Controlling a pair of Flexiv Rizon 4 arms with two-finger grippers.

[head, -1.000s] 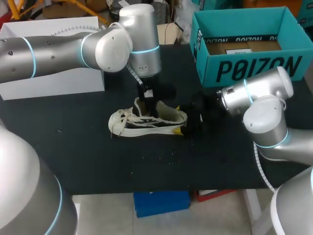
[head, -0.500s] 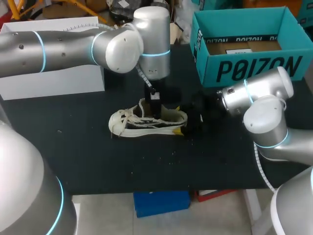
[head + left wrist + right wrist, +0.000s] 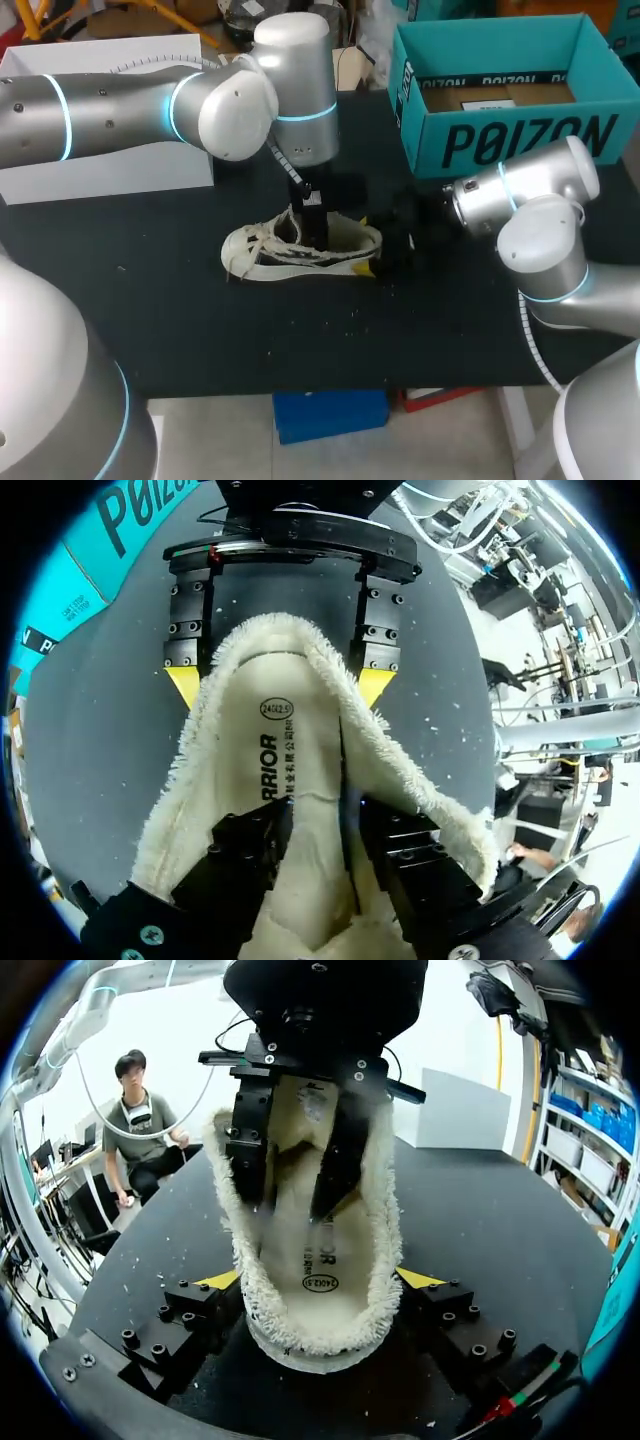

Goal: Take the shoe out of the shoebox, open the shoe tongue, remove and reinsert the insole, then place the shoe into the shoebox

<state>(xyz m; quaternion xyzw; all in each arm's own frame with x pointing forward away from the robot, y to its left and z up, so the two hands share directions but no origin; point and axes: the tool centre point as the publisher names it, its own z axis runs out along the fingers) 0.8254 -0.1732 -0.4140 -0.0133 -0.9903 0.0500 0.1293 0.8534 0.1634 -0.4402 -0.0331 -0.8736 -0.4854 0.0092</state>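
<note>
Shoe [image 3: 262,256]: upright on surface [image 3: 200,330].
Right jaws: clamped on shoe heel from both sides.
Left jaws: inside shoe opening, apparently touching insole [image 3: 275,755]; open, any movement indiscernible.

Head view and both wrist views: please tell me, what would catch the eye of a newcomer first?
First comes the cream, fleece-lined shoe in the middle of the black table, with both arms meeting at it. The left gripper comes down from above into its opening, while the right gripper clasps the heel between its yellow tips. The teal shoebox stands open at the table's far right corner.
</note>
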